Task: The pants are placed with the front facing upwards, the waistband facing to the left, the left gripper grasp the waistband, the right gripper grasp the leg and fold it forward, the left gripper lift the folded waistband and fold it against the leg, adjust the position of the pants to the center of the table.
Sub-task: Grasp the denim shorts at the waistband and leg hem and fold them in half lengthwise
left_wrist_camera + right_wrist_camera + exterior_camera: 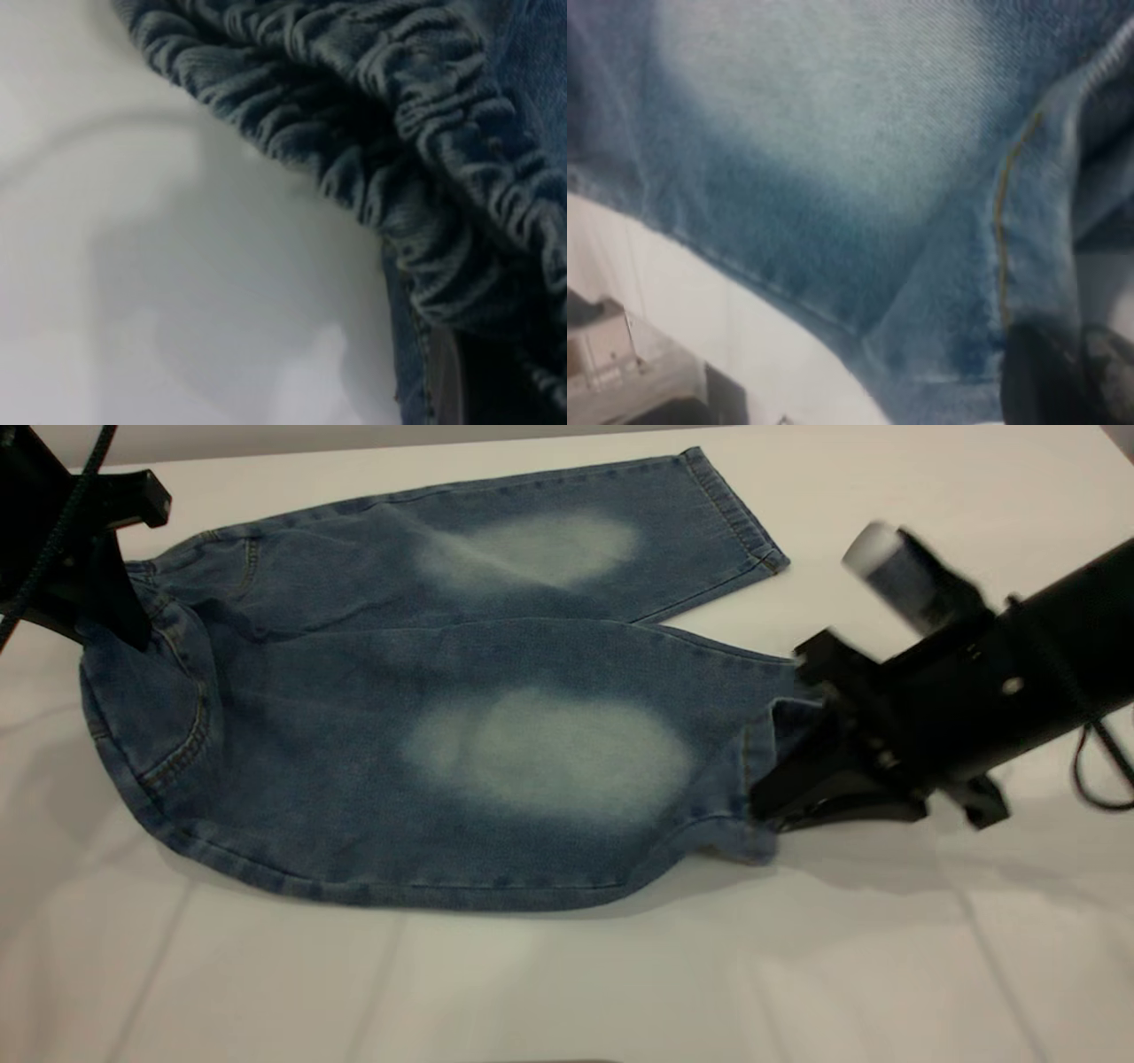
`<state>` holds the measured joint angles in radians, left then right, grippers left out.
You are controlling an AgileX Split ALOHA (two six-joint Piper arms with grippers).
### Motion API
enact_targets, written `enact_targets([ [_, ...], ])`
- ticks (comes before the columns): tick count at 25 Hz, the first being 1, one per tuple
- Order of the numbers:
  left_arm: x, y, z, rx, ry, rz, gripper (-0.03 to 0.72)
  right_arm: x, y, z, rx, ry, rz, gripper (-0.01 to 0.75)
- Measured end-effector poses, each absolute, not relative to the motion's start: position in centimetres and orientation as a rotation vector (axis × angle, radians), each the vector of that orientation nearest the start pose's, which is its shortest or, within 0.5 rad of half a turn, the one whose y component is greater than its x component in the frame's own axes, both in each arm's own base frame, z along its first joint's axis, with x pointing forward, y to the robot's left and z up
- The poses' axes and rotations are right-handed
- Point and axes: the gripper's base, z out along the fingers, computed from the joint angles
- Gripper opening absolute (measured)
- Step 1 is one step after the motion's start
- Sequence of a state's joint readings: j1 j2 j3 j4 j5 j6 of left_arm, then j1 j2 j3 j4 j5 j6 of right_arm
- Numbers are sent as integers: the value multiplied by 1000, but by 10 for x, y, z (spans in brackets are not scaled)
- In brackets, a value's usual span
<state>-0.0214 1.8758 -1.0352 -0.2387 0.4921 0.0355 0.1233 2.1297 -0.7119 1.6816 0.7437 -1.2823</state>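
Observation:
The pants (496, 762), small blue jeans with a pale oval on each leg, lie front up on the white table (567, 974), waist end to the left. My left gripper (124, 615) is at the far left, shut on the waistband (151, 598). That ruched band (372, 133) hangs bunched just above the tabletop in the left wrist view. My right gripper (784, 779) is shut on the hem of the near leg (549, 753), which is raised and puckered there. One dark fingertip (1041, 381) presses against the denim (833, 115). The far leg (549, 549) lies flat.
Bare tabletop spreads in front of the pants and to the right behind the right arm (1019, 682). A black cable (1099, 771) loops under that arm. Grey equipment (620, 363) shows past the table edge in the right wrist view.

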Motion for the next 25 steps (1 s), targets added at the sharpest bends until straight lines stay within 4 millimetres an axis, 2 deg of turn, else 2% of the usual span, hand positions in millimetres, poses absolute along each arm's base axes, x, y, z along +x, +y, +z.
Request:
enact_targets([
  [7,344,-19,138,-135,2865,-209,99,278,73,77,176,2750,1242,20],
  [10,341,-19,141,-114,2884,-215,99,277,71,95,128,2728,1235,20],
  [14,336,-21,156,-51,2881,-232,99,273,71,111,69,2732,1230,20],
  [17,335,-21,161,-36,2866,-234,99,273,69,109,52,2752,1173,25],
  [20,336,-22,161,-34,2864,-234,99,266,66,99,80,2812,1115,50],
  [25,336,-22,161,-37,2853,-236,99,232,64,69,215,2955,1133,185],
])
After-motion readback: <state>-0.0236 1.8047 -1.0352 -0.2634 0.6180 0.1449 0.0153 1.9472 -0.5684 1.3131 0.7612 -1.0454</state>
